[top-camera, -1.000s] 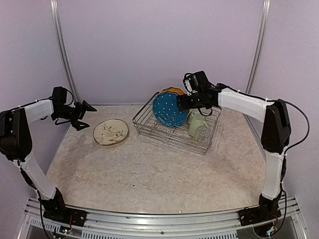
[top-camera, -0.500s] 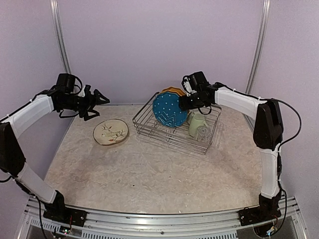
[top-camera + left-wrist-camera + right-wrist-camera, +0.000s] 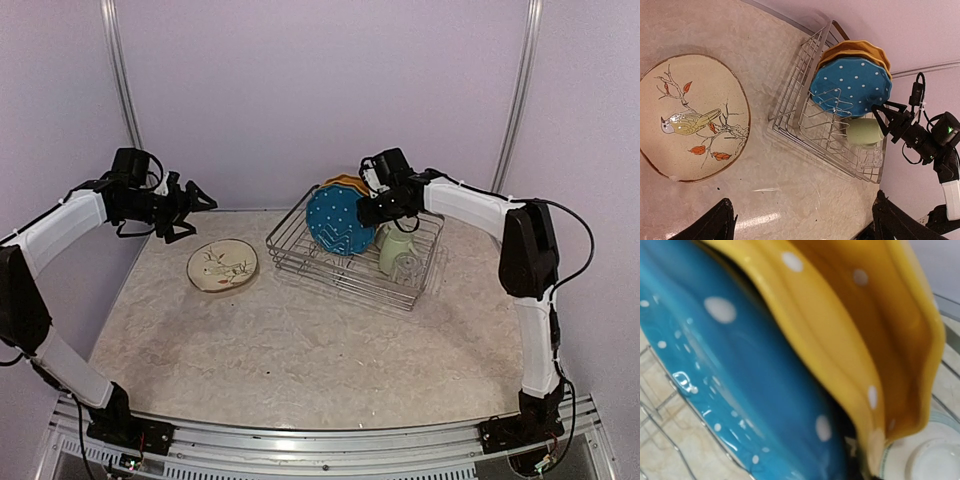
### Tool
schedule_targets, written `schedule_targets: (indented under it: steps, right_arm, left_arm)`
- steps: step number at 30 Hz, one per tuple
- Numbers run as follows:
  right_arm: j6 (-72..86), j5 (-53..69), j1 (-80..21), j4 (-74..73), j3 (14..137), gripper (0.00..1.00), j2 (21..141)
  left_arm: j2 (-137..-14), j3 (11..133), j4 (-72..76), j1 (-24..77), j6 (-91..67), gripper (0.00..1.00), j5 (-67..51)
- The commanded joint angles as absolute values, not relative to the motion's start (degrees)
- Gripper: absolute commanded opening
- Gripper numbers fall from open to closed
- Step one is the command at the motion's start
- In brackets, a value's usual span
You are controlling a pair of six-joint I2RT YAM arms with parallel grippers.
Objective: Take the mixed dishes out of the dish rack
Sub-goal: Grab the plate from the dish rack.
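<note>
L gripper (image 3: 195, 215) hung w/ fingers spread, cream plate (image 3: 222, 266) below it. R gripper (image 3: 364, 211) sat at rims of blue plate (image 3: 338, 222) & orange plates (image 3: 345, 182); couldn't tell if pinching.

White-dotted blue plate (image 3: 340, 221), orange plates (image 3: 346, 182)

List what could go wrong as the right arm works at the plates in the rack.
1. The blue dotted plate and the orange plates lean tightly together. The right gripper at their edge may pinch or drag two at once.
2. The pale green mug and clear glass sit close beside them in the dish rack. A plate swung sideways could knock them.
</note>
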State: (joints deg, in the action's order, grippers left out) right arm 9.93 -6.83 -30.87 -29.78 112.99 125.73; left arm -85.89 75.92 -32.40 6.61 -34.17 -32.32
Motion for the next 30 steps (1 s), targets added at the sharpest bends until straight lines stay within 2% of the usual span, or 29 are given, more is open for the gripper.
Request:
schedule_targets:
  steps: [1, 13, 20, 21, 24, 30]
  right_arm:
    - [8.9, -4.9, -30.3, -28.7, 114.2, 0.57, 127.4]
    - [7.0, 4.5, -29.6, -25.7, 114.7, 0.57, 129.8]
    - [7.4, 5.3, -29.8, -25.7, 112.4, 0.52, 129.0]
    - [7.4, 4.6, -30.0, -25.5, 111.6, 0.54, 128.4]
    - [8.7, 2.8, -30.1, -25.4, 110.2, 0.67, 126.2]
    - [9.5, 0.9, -31.2, -26.9, 108.5, 0.79, 122.1]
  left_arm:
    - [-85.9, 76.9, -33.0, 6.5, -33.3, 0.91, -31.7]
    - [-87.2, 77.1, -33.3, 6.4, -33.4, 0.91, -32.2]
    - [-87.4, 77.1, -33.3, 6.4, -33.5, 0.91, -32.4]
    - [-87.4, 77.1, -33.3, 6.4, -33.5, 0.91, -32.4]
    - [-87.5, 77.1, -33.3, 6.5, -33.6, 0.91, -32.6]
    - [-88.0, 77.1, -33.2, 6.4, -33.8, 0.91, -33.3]
